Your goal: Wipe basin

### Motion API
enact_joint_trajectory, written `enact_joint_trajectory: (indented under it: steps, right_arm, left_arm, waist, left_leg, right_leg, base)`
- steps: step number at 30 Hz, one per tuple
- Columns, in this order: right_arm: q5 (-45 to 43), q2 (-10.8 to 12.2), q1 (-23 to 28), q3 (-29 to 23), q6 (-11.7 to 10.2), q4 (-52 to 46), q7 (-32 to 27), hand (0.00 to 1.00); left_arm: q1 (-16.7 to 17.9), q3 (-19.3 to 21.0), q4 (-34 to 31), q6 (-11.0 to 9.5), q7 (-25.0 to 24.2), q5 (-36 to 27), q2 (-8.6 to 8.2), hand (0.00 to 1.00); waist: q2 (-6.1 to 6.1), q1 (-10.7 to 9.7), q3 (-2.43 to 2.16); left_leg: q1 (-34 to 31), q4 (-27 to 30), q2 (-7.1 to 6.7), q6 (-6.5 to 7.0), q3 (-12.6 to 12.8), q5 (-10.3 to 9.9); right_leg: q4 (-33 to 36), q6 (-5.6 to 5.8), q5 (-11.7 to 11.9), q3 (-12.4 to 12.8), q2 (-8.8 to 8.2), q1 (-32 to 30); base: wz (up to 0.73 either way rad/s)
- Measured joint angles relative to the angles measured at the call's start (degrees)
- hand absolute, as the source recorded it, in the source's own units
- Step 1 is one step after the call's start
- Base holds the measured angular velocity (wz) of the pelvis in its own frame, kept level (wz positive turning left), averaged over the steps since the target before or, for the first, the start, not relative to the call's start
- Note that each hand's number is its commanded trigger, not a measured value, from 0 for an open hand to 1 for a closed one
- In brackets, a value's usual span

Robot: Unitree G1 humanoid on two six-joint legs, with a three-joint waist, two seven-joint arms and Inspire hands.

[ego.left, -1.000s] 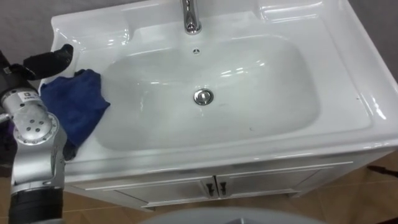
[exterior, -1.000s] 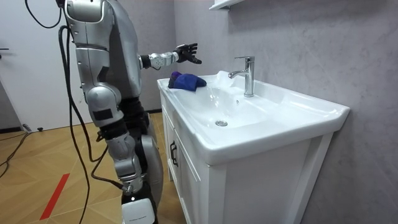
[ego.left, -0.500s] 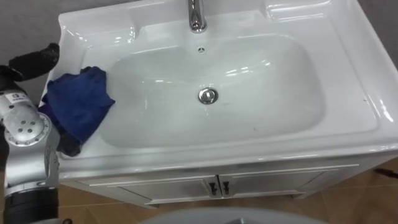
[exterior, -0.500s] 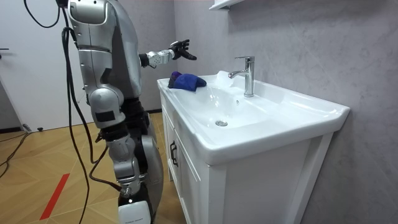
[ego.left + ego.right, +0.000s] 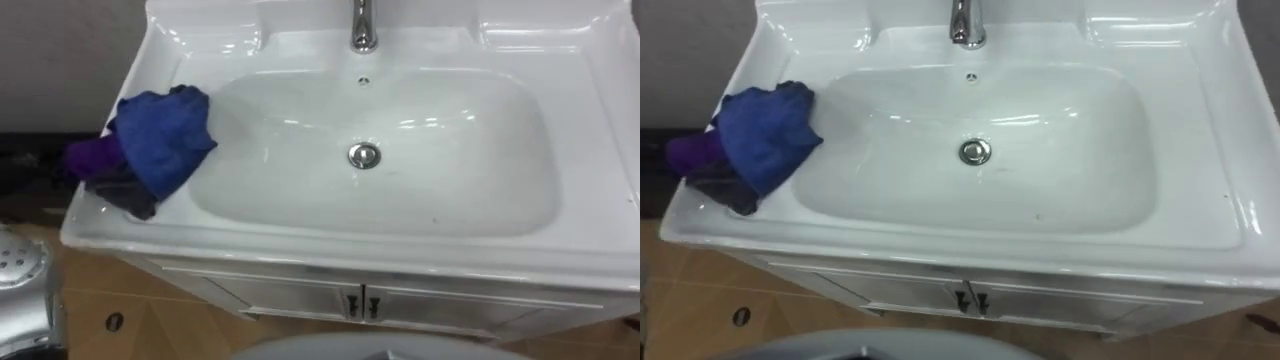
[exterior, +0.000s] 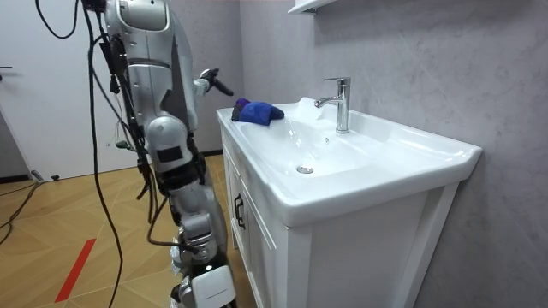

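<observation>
Cloth: the blue cloth (image 5: 160, 145) is bunched up on the left rim of the basin (image 5: 450, 180), a bit over the outer edge and not down in the bowl.
Left hand: seen in the room view (image 6: 214, 83), raised near the cloth but apart from it. The cloth isn't in it, and the fingers are open.
Done so far: hard to call. The bowl looks glossy and pretty clean, apart from a tiny dark speck (image 5: 433, 212) low on its right side.
Left to do: judged from how things lie, either the cloth has yet to be picked up and run round the bowl, or it's been parked after a wipe. No wiping contact is shown.
Eye views: the bowl is seen from above, with the drain (image 5: 364, 155), the cabinet knobs (image 5: 360, 300) and a purple fold (image 5: 85, 157) under the cloth.
Room view: the robot is shown standing at the cloth end of the vanity, and the whole faucet (image 6: 341, 103) is visible.
</observation>
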Motion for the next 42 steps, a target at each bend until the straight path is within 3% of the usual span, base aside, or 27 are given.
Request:
enact_joint_trajectory:
  steps: [4,6,10,17,20,24,30,33,42]
  right_arm:
    - [0.03,-1.05,0.08,-0.01,-0.63,-1.06,0.11,0.00]
    - [0.02,-1.24,-0.13,0.05,-0.69,-1.13,0.05,0.00]
    - [-0.01,-1.71,-0.10,0.17,-0.52,-1.23,0.14,0.00]
    - [1.60,-1.89,1.10,0.33,-0.83,-1.21,0.18,0.00]
    - [1.52,-2.20,1.01,0.26,-0.90,-1.22,0.10,0.00]
    - [2.54,-2.34,0.81,1.47,-0.99,-1.15,0.29,0.00]
    - [1.98,-2.32,0.78,1.80,-0.91,-0.28,0.79,0.00]
    - [1.90,-2.23,0.88,1.78,-0.89,1.09,0.85,0.00]
    - [2.07,-1.94,0.72,1.68,-1.07,2.04,0.79,0.00]
  left_arm:
    - [2.88,2.71,1.22,-0.01,2.04,0.01,-0.01,0.00]
    - [4.12,4.25,1.97,-0.02,3.30,-0.29,-0.02,0.00]
    - [5.52,5.43,5.70,-0.01,5.22,-0.71,-0.02,0.00]
    - [9.26,5.90,15.28,-0.14,6.97,-0.49,-0.02,0.00]
    - [10.43,5.28,19.41,-0.45,7.72,0.40,-1.20,0.00]
    - [12.54,-1.51,25.40,-0.58,8.35,-0.25,-3.28,0.00]
    - [12.81,-9.64,38.04,-0.57,6.17,-0.14,-5.77,0.00]
    - [12.60,-11.87,42.11,-0.53,4.43,-1.00,-6.15,0.00]
    - [12.31,-11.88,46.06,-0.89,0.32,-1.64,-6.94,0.00]
  waist:
    - [0.53,2.37,-0.35]
    - [0.67,2.46,-0.50]
    - [0.34,2.70,-0.51]
    - [-0.16,4.04,-0.48]
    - [-0.70,3.97,-0.48]
    - [-1.08,2.93,-0.28]
    - [-2.30,0.61,-0.19]
    - [-2.68,-0.15,-0.17]
    - [-3.04,-1.85,-0.08]
  left_leg:
    - [-0.23,0.32,-0.69,0.41,-0.66,0.26]
    - [-0.64,0.34,-1.00,0.52,-1.24,0.33]
    - [-1.00,0.33,-1.87,1.04,-3.20,0.67]
    - [-1.24,0.30,-1.97,1.04,-3.34,0.66]
    - [-1.24,0.29,-1.99,1.04,-3.36,0.66]
    - [-1.02,0.25,-2.04,1.04,-3.84,0.66]
    - [-0.99,0.40,-2.36,1.08,-3.88,0.68]
    - [-0.98,0.27,-2.60,1.23,-3.87,0.66]
    - [0.05,-0.22,-2.66,1.41,-2.74,0.66]
  right_leg:
    - [0.31,0.31,-0.51,-0.98,-0.73,0.35]
    - [0.32,0.51,-0.64,-1.69,-0.99,0.44]
    - [0.17,0.91,-1.12,-3.87,-1.79,1.08]
    - [0.21,0.91,-1.23,-4.17,-1.83,1.22]
    - [0.25,0.91,-1.23,-4.35,-1.86,1.18]
    - [0.02,0.94,-1.24,-5.11,-1.92,1.88]
    - [0.41,1.17,-1.60,-5.90,-2.44,2.03]
    - [0.50,1.43,-1.90,-5.89,-2.69,2.00]
    - [1.19,1.57,-2.06,-4.68,-2.89,2.14]
  base:
    - [0.17]
    - [0.24]
    - [0.29]
    - [0.03]
    - [0.01]
    - [0.09]
    - [0.05]
    - [0.04]
    - [-0.06]
